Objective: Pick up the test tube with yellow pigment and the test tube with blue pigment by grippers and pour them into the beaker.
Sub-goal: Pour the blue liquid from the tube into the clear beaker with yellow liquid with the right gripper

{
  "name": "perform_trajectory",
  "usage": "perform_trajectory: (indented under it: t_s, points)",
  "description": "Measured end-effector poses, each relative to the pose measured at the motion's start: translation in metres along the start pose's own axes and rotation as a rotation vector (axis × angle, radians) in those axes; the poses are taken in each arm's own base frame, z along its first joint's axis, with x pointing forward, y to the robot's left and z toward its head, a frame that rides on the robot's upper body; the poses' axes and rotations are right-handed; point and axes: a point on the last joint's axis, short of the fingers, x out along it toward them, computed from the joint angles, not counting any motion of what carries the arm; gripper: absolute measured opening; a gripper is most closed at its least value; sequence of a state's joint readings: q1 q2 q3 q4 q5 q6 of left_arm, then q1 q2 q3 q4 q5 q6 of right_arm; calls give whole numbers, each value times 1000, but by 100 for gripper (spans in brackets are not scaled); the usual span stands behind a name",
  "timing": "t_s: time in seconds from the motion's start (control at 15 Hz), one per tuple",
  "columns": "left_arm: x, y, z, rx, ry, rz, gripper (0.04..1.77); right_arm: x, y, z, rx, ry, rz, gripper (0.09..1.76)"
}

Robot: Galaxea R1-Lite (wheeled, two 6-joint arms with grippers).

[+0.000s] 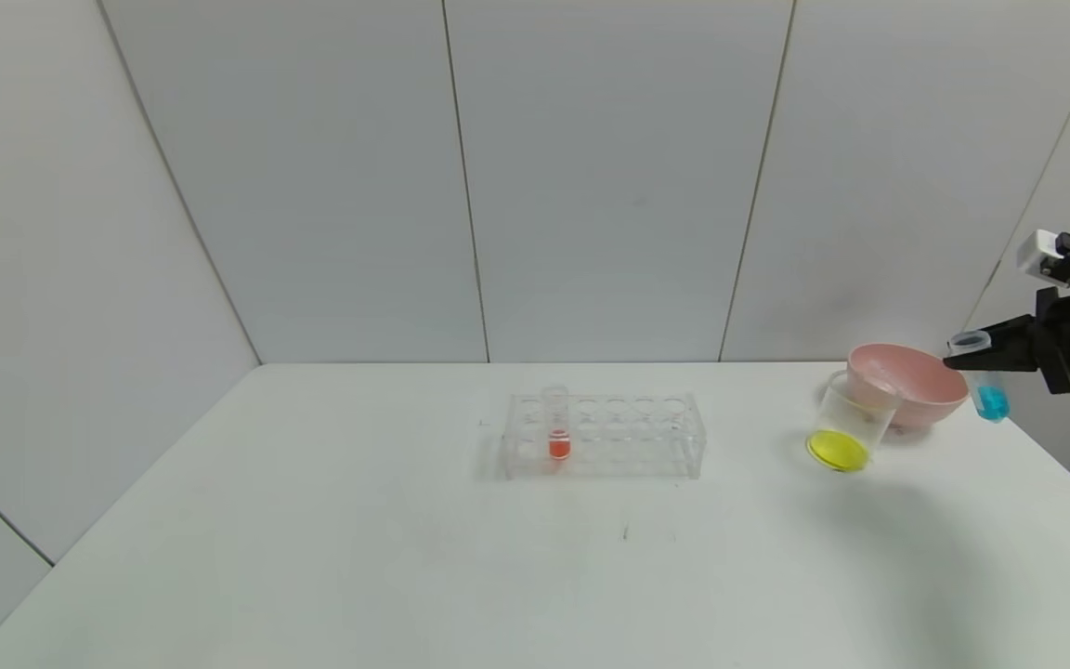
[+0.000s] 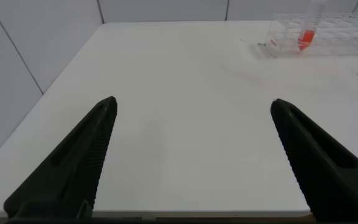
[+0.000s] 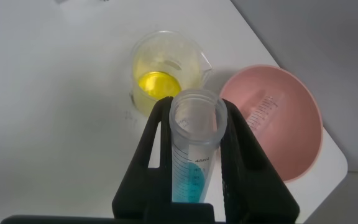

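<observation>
L gripper is seen only in its wrist view, parked low over bare table, fingers spread wide, nothing held. Mid-table, a clear rack keeps one tube of orange-red liquid. To the R, the beaker is stood upright w/ yellow liquid already at the bottom, touching or just beside a pink bowl; the emptied yellow tube lies in the bowl. R gripper is clamped on the test tube with blue pigment, held upright beyond the bowl, near the table's R edge. Risk: if tipped here, blue is spilled into the bowl or off the edge. Open room lies leftward.
</observation>
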State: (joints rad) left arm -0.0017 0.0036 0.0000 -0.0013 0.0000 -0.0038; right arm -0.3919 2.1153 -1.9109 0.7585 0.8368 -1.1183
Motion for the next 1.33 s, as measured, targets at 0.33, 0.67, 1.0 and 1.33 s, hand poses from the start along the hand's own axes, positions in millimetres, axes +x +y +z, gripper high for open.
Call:
perform_trajectory:
  t_s: [0.33, 0.67, 1.0, 1.33]
  points:
    - [0, 0, 0, 0, 0, 0, 176, 16, -8, -3, -36, 102, -13, 51]
    - [0, 0, 0, 0, 0, 0, 176, 24, -2, 10, -78, 195, -44, 51]
    - [0, 0, 0, 0, 0, 0, 176, 41, 9, 32, -147, 253, -63, 51]
    - [0, 0, 0, 0, 0, 0, 176, 56, 16, 47, -207, 326, -111, 51]
